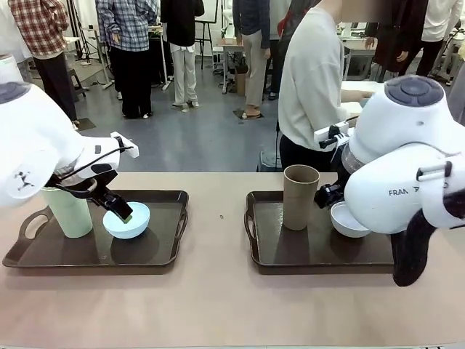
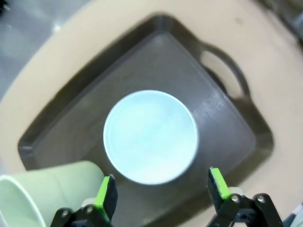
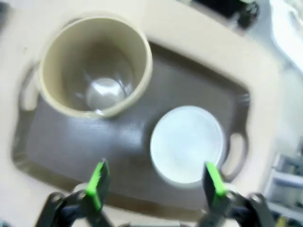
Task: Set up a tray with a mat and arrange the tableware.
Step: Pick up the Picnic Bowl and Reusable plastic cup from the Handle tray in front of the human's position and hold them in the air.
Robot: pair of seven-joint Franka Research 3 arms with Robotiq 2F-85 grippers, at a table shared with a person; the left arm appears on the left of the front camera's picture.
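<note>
place: robot lab — people (image 1: 129, 51) standing | grey floor (image 1: 196, 138) | far tables (image 1: 361, 48)

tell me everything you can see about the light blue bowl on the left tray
The light blue bowl is small and round, smooth and plastic-looking, with a paler inside that looks empty. It sits upright near the middle of the dark tray, close beside the pale green tumbler. The left gripper hangs over it with jaws open, one finger on each side of its near rim. Whether a finger touches it cannot be told.
</note>
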